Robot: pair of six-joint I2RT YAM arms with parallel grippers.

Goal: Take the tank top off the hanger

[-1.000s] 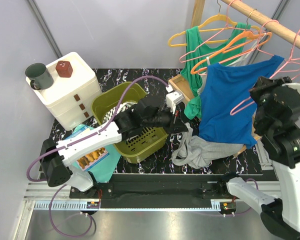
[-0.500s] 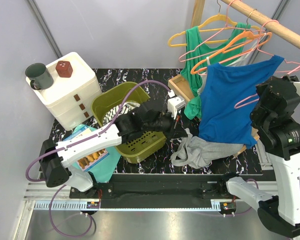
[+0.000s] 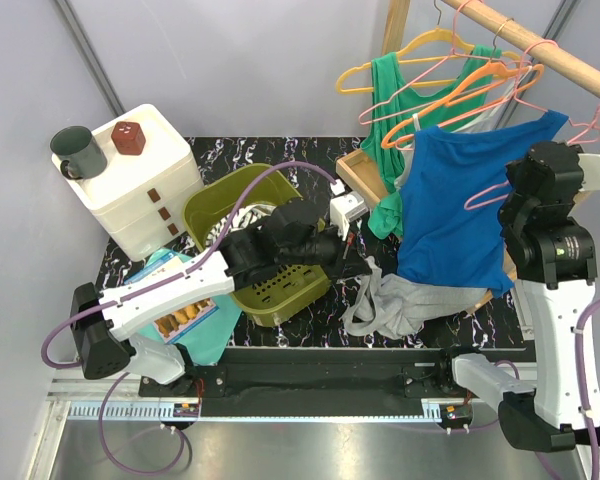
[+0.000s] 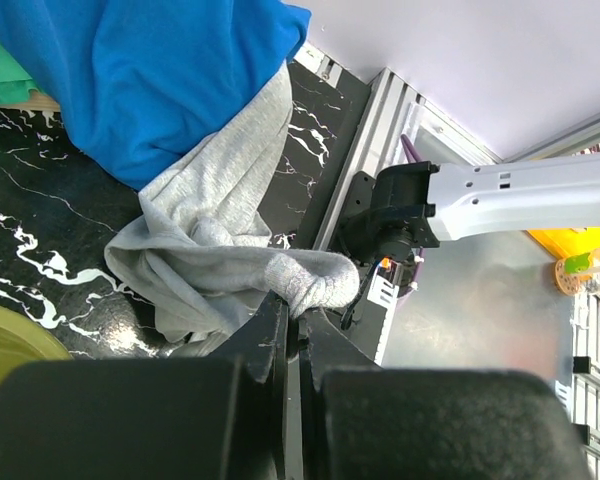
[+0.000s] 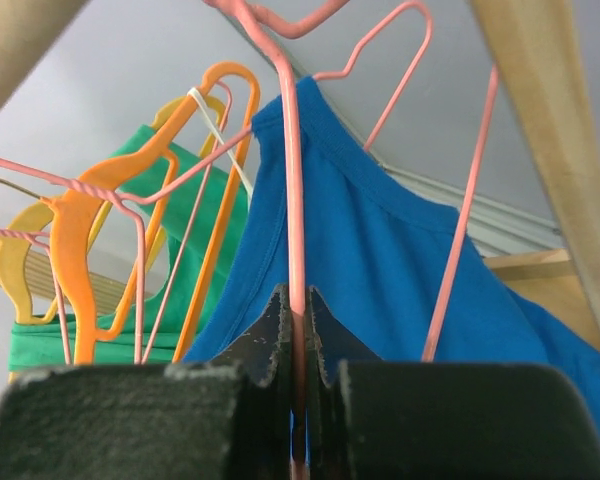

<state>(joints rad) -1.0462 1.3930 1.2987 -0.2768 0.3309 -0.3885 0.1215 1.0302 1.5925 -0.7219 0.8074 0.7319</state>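
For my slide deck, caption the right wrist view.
Right gripper shut on a pink wire hanger in front of the blue tank top, orange hanger alongside.

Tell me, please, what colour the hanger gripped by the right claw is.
The hanger is pink; clearest in the right wrist view.

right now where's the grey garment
In the top view the grey garment lies crumpled at the front of the table, right of centre, below the blue tank top and right of the olive basket; the left end effector pinches its edge.

Marbled table [image 3: 310, 165]: basket [image 3: 212, 205], drawers [image 3: 145, 175], grey garment [image 3: 405, 305]
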